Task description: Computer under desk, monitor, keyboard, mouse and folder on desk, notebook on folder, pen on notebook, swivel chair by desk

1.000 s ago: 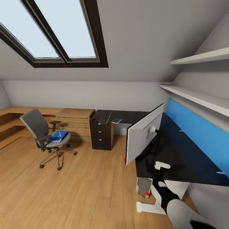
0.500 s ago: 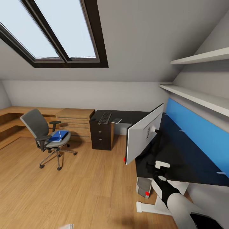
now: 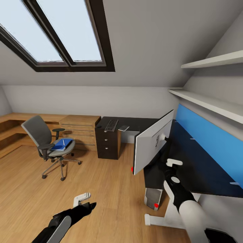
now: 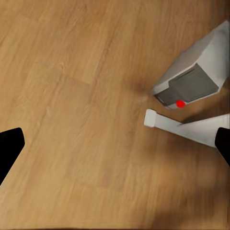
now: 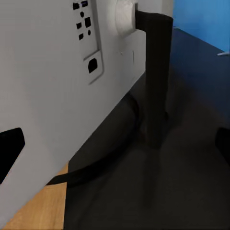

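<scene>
Nearest the camera, the left gripper [image 3: 82,198] has come up over the bare wood floor since a second ago, when it was out of frame; its jaws stand wide apart, empty. Left wrist view looks down at the computer [image 4: 194,76], silver-grey tower with red dot, standing on the floor under the desk edge beside the white desk leg [image 4: 187,127]. On the right, the right gripper [image 3: 173,163] has advanced from the desk's near edge to just behind the monitor [image 3: 153,140], jaws open, holding nothing; right wrist view faces the monitor's pale back and black stand [image 5: 155,76]. Monitor sits on the desk [image 3: 195,168], angled, overhanging the left edge. Likely step: grasping the monitor to square it up. Farther off, keyboard [image 3: 111,125] and notebook [image 3: 124,128] lie on the desk's far wing above the drawer unit [image 3: 108,143]. Far left, swivel chair [image 3: 47,143] stands well apart from the desk with the blue folder [image 3: 62,144] on its seat, so that part is untouched.
</scene>
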`<state>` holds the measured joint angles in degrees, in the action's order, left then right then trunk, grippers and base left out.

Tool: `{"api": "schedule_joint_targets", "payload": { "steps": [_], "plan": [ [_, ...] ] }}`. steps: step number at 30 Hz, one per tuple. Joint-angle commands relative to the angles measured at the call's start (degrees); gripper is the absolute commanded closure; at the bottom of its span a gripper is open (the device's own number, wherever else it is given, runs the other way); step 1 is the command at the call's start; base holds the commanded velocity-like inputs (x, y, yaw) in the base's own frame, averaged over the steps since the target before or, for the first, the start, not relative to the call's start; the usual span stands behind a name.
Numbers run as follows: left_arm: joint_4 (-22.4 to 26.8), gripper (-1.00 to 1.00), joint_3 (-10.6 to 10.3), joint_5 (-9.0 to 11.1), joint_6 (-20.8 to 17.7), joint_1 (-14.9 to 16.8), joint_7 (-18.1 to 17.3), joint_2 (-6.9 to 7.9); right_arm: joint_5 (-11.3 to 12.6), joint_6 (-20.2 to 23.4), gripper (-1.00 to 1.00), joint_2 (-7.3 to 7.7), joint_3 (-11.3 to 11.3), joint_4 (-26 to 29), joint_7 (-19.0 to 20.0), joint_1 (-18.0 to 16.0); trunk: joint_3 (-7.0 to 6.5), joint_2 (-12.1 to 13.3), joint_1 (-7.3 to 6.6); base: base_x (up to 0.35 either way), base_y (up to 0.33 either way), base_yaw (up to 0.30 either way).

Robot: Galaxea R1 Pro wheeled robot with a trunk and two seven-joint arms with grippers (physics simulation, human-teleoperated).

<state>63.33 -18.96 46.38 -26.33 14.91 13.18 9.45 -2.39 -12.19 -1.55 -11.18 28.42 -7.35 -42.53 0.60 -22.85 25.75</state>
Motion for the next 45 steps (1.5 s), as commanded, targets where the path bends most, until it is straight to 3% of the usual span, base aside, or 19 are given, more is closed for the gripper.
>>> {"api": "schedule_joint_targets", "payload": {
  "steps": [1, 6, 8, 9, 10, 13, 14, 15, 18, 19, 25, 30, 36, 45],
  "plan": [
    [2.6, -1.0, -0.2, 0.5, 0.0, -1.2, 0.8, 0.35, -0.3, -0.2, -1.0, -0.02, -0.3, 1.0, 0.1, 0.1, 0.06, -0.1, 0.03, 0.0, 0.0, 0.0],
    [10.6, -1.0, -0.2, -0.7, -0.1, -5.2, 2.7, 1.2, -0.3, -0.2, -1.0, 0.0, -0.3, 2.9, 0.3, 0.8, 0.06, -0.1, 0.03, 0.0, 0.0, 0.0],
    [13.2, -1.0, -0.2, -3.2, -0.3, -6.5, 4.0, 1.51, -0.3, -0.2, -1.0, -0.02, -0.3, 3.3, 0.4, 1.1, 0.06, -0.1, 0.03, 0.0, 0.0, 0.0],
    [14.5, -1.0, -0.4, -5.7, -0.4, -7.1, 4.7, 1.44, -0.3, -0.2, -1.0, -0.03, -0.3, 3.4, 0.4, 1.2, 0.06, -0.1, 0.03, 0.02, 0.0, 0.0],
    [14.5, -1.0, -1.9, -6.5, -0.5, -7.3, 5.0, 1.31, -0.3, -0.2, -1.0, -0.03, -0.2, 2.9, 0.5, 1.3, 0.06, -0.1, 0.03, 0.267, -0.013, 0.0],
    [14.1, -1.0, -2.7, -6.8, -0.3, -7.3, 5.1, 1.12, -0.3, -0.3, -1.0, -0.03, -0.2, 2.6, 0.5, 1.3, 0.06, -0.1, 0.03, 0.29, -0.042, 0.0],
    [14.0, -1.0, -3.0, -9.2, -0.1, -7.4, 4.9, -0.11, -0.6, -0.3, -1.0, 0.11, -0.2, 2.1, 0.4, 1.3, 0.06, -0.1, 0.03, 0.293, -0.04, 0.0],
    [14.1, -1.0, -3.0, -10.3, -0.1, -7.4, 4.9, -0.32, -0.6, -0.3, -1.0, 0.28, -0.2, 2.1, 0.4, 1.3, 0.06, -0.1, 0.03, 0.299, -0.025, 0.0],
    [14.1, -1.0, -3.0, -12.4, -0.2, -7.4, 4.8, -0.64, -0.7, -0.3, -1.0, 0.69, -0.2, 1.0, 0.4, 1.3, 0.06, -0.1, 0.03, 0.306, -0.013, 0.0],
    [14.0, -1.0, -2.9, -12.8, -0.1, -7.4, 4.8, -0.7, -0.7, -0.2, -1.0, 1.84, -0.2, -3.5, 0.3, 1.2, 0.06, -0.1, 0.03, 0.312, -0.002, 0.0],
    [13.7, -1.0, -2.9, -12.6, -0.2, -7.4, 4.9, -0.65, -0.7, -0.3, -1.0, 4.03, -0.2, -9.1, 0.2, 1.0, 0.06, -0.1, 0.03, 0.176, -0.001, 0.0],
    [13.7, -1.0, -3.1, -12.5, 1.3, -7.8, 5.2, -0.87, -0.7, -0.3, -1.0, 4.41, -0.2, -10.0, 0.2, 1.0, 0.06, -0.1, 0.03, 0.019, 0.0, 0.0],
    [12.6, -1.0, -3.8, -12.5, 4.1, -8.3, 5.1, -2.45, -0.6, -0.3, -1.0, 5.49, -0.2, -10.3, 0.1, 1.0, 0.06, -0.1, 0.03, 0.006, -0.002, 0.0],
    [12.8, -1.0, -3.9, -12.7, 4.3, -8.3, 5.1, -2.47, -0.5, -0.6, -1.0, 6.26, -0.3, -10.3, 0.1, 1.0, 0.06, -0.1, 0.03, 0.112, -0.106, 0.0]
  ]
}}
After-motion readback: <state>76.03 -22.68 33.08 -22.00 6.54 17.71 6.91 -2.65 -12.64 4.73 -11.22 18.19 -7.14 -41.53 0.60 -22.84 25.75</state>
